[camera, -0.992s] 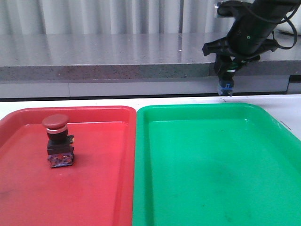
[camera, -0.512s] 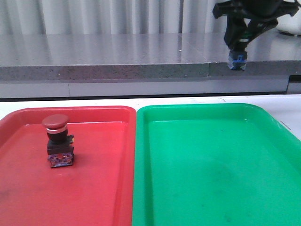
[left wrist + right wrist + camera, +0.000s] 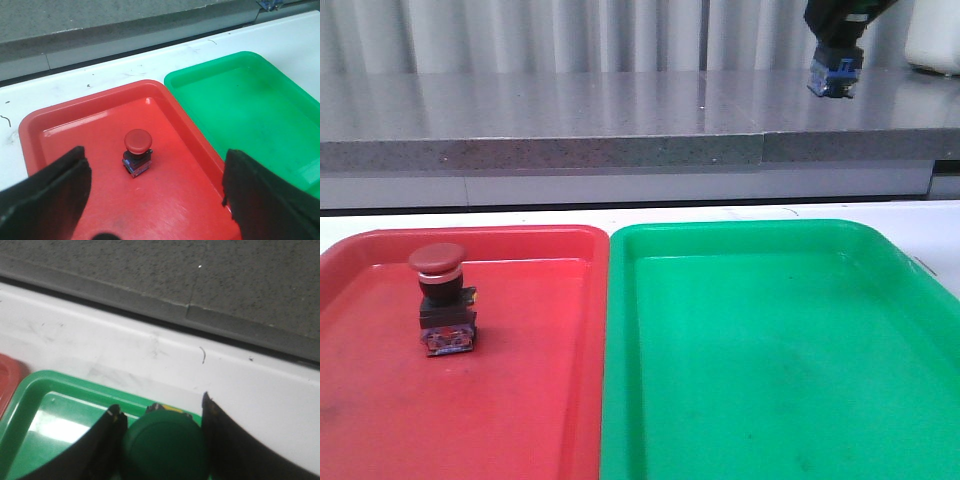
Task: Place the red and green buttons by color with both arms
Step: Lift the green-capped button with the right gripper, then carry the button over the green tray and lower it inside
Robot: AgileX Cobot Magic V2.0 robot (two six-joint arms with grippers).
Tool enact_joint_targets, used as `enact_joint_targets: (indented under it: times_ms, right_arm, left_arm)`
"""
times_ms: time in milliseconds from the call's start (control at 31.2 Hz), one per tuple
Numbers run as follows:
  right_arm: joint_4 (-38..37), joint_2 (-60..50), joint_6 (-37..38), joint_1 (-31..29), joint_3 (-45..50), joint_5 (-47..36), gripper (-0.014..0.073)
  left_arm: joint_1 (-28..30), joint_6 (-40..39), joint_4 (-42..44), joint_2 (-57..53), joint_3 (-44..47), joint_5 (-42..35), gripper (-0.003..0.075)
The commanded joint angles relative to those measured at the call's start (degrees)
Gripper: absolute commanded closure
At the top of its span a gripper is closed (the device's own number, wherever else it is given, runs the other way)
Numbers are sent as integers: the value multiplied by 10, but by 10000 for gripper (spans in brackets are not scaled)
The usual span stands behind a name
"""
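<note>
The red button [image 3: 443, 300] stands upright in the left part of the red tray [image 3: 550, 400]; it also shows in the left wrist view [image 3: 137, 152]. My left gripper [image 3: 155, 195] is open, above the red tray and apart from the red button; it is out of the front view. My right gripper [image 3: 835, 45] is high at the top right, above the far edge of the green tray [image 3: 770, 350], shut on the green button [image 3: 165, 445]. Only the button's blue base [image 3: 833, 78] shows below the fingers in the front view.
The two trays lie side by side on a white table [image 3: 930, 225], red on the left, green on the right. A grey stone ledge [image 3: 570, 130] runs behind the table. A white object [image 3: 935, 40] stands on the ledge at the far right.
My right gripper has risen with the green button, from just above the green tray's far edge to the top of the view. The red button has not moved.
</note>
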Motion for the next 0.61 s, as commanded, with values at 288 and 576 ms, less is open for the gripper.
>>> enact_joint_targets:
  times_ms: [288, 576]
  right_arm:
    - [10, -154, -7, 64, 223, -109, 233]
    - [31, -164, -7, 70, 365, -218, 233]
  left_arm:
    - [3, -4, -7, 1, -16, -41, 187]
    - [3, -4, -7, 1, -16, -41, 187]
